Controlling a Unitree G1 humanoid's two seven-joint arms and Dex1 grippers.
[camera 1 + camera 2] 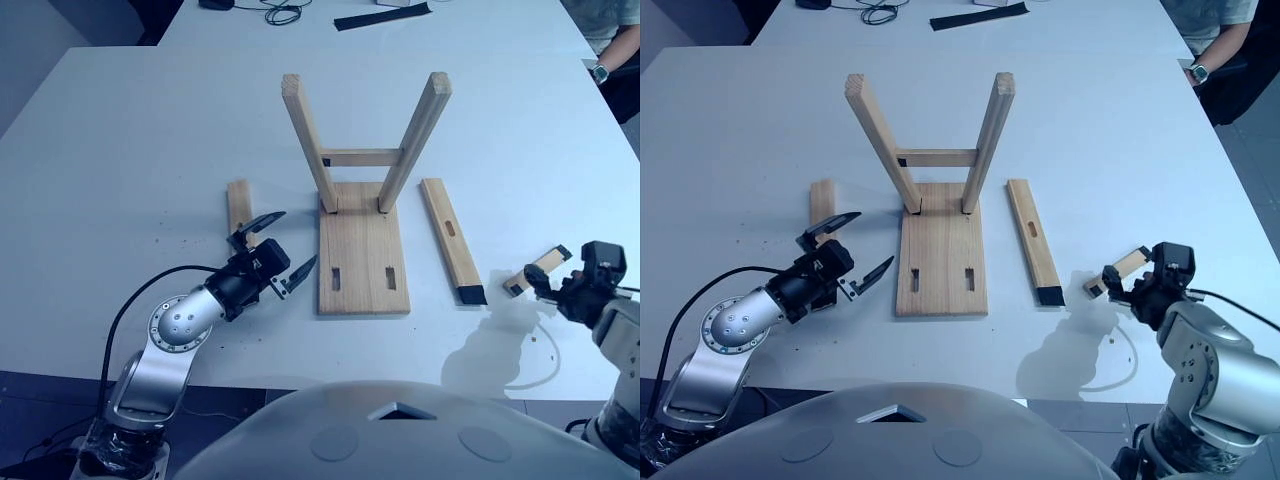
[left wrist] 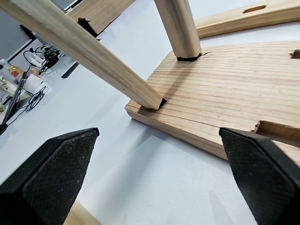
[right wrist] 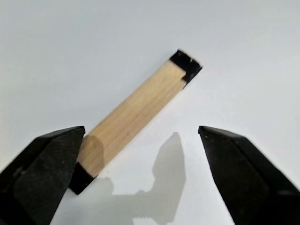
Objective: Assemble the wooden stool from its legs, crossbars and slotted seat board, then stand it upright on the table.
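Two claws sit low in the head views, both spread wide and gripping nothing. The left claw (image 1: 292, 242) is at lower left, just beside the near left edge of the seat board (image 1: 362, 250). The right claw (image 3: 141, 131) is at lower right, its fingers either side of a short crossbar (image 1: 537, 269) with black ends that lies flat. Whether a finger touches the bar I cannot tell. Everything rests on a white tabletop (image 1: 120, 130), dotted with dark specks near the left claw. The seat board lies flat at centre, its two near slots open. At its far end two legs (image 1: 310, 140) stand in their slots, leaning apart, joined by an upper crossbar (image 1: 360, 157). A loose leg (image 1: 452, 240) with a black near tip lies right of the board. Another wooden piece (image 1: 239, 205) lies left of it, its near end hidden behind the left claw. Beyond, at the top of the frame, a second white table (image 1: 480, 25) carries black cables (image 1: 283, 12) and a black strip (image 1: 382, 17).
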